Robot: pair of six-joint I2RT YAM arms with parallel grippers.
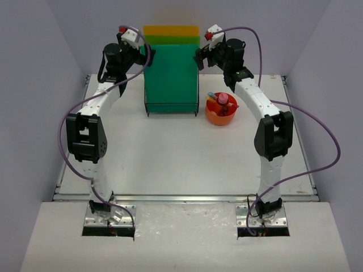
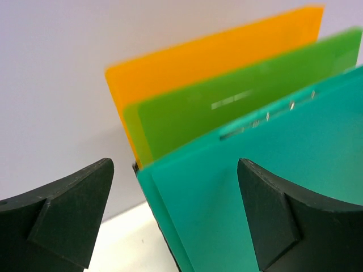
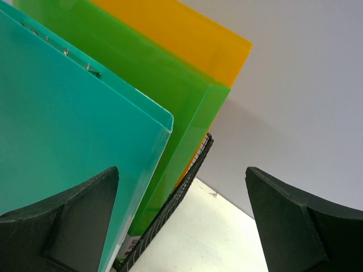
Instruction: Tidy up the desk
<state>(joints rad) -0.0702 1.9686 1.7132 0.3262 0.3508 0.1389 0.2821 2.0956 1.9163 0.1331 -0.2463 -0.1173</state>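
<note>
Desk [image 1: 170, 147] fills the mid of the top view, metal rail on the near edge. Black wire rack [image 1: 173, 109] sits at the back centre w/ 3 folders upright: teal folder [image 1: 170, 73] in front, green folder [image 1: 170, 39], then orange folder [image 1: 170, 29] behind. L gripper [image 2: 174, 187] is up by their top left corner, jaws wide apart, nothing in them. R gripper [image 3: 181, 181] same deal at the top right, released, holding nothing. Round orange tray [image 1: 221, 118] w/ pens sits just right of the rack.

Large flat white rect. desk [image 1: 170, 156], level, seen from above w/ silver metal rail [image 1: 187, 197] along its near edge.
</note>
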